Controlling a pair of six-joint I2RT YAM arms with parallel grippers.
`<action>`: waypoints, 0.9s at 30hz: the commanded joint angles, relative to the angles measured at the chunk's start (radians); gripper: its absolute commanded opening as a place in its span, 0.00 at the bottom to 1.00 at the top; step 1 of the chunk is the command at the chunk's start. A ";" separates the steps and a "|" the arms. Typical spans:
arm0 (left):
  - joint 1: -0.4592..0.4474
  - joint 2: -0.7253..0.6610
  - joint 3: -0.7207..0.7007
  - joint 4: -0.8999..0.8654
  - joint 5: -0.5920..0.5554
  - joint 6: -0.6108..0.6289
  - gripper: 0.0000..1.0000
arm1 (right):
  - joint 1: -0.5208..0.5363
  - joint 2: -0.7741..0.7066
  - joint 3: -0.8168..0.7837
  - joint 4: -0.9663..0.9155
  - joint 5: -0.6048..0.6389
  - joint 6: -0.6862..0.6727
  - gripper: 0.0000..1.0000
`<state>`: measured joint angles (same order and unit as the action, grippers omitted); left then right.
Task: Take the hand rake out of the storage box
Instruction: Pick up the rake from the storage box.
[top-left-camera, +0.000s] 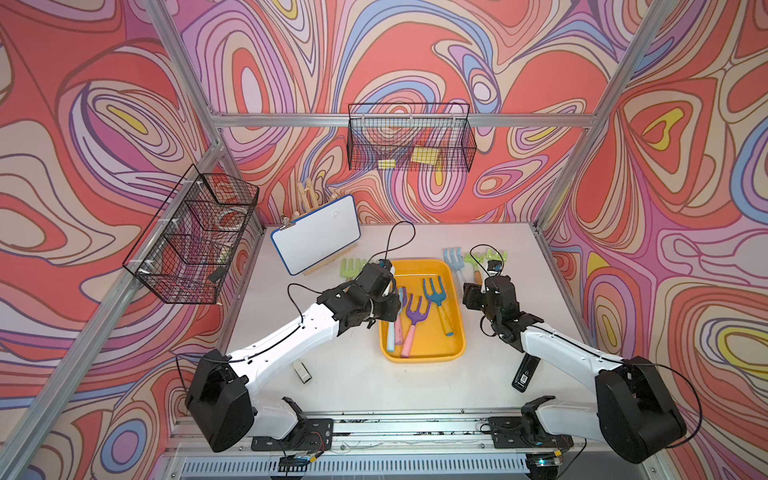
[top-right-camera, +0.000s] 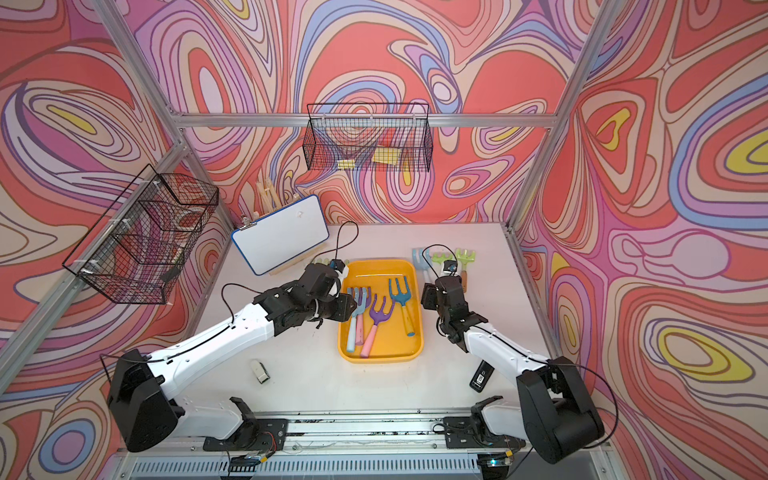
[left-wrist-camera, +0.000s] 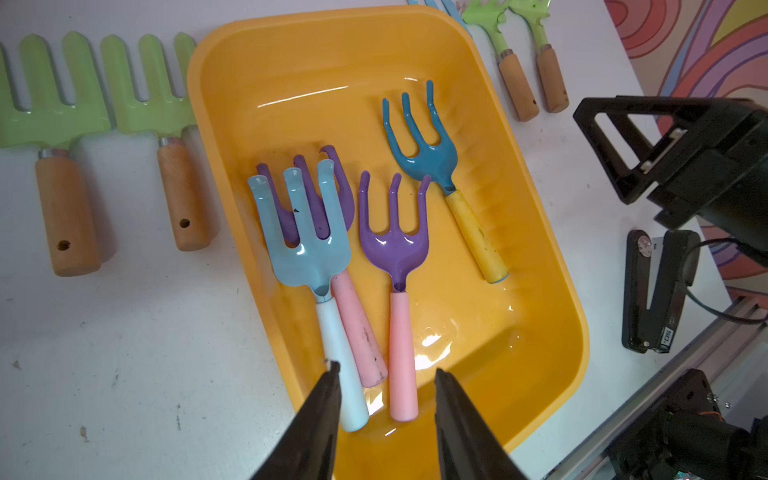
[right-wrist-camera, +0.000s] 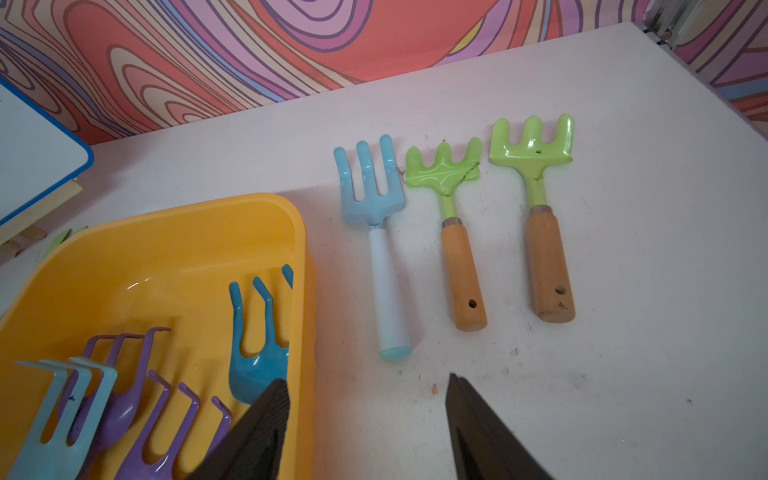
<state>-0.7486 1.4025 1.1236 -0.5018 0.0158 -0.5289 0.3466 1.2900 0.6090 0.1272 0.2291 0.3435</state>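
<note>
The storage box (top-left-camera: 420, 272) sits on the table (top-left-camera: 353, 374) between the 2 arms; 4 hand rakes lie inside it: a pale blue rake (left-wrist-camera: 309, 249) resting across a purple rake (left-wrist-camera: 347, 199), a second purple rake (left-wrist-camera: 395, 245) just beside them, and a teal rake (left-wrist-camera: 432, 158) apart. The left gripper (left-wrist-camera: 386, 372) hangs over the handle ends of the first 3, jaws parted, gripping nothing; contact with the white handle cannot be told. The right gripper (right-wrist-camera: 368, 382) hovers at the box's right rim, jaws wide, empty.
</note>
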 joint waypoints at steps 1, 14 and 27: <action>-0.026 0.055 0.021 -0.069 -0.074 -0.061 0.39 | 0.003 -0.021 -0.013 0.017 0.022 0.011 0.64; -0.077 0.258 0.097 -0.107 -0.170 -0.082 0.40 | 0.003 -0.019 -0.013 0.017 0.025 0.017 0.61; -0.081 0.379 0.129 -0.130 -0.225 -0.098 0.49 | 0.002 -0.013 -0.011 0.016 0.024 0.018 0.59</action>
<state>-0.8253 1.7576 1.2205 -0.5964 -0.1799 -0.6128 0.3466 1.2816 0.6037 0.1276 0.2436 0.3542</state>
